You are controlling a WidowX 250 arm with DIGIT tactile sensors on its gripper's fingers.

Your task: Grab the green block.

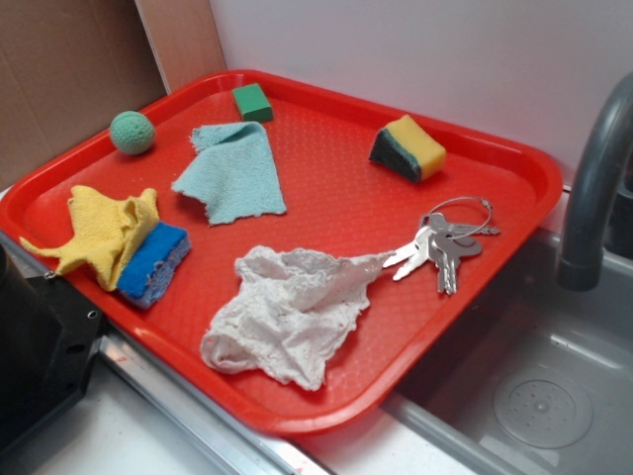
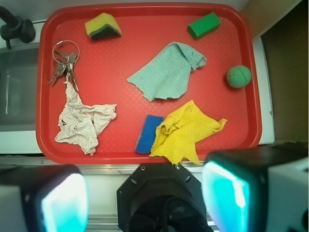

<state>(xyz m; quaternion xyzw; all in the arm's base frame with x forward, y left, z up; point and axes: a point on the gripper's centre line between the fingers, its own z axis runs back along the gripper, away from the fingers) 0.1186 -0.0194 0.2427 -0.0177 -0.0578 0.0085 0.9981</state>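
Note:
The green block lies at the far edge of the red tray. In the wrist view the green block sits at the tray's upper right corner. My gripper is high above and in front of the tray's near rim, over the robot base. Its two fingers stand wide apart with nothing between them. The gripper itself does not show in the exterior view.
On the tray lie a teal knitted ball, a light-blue cloth, a yellow cloth over a blue sponge, a crumpled white cloth, keys and a yellow-green wedge sponge. A sink with a faucet lies to the right.

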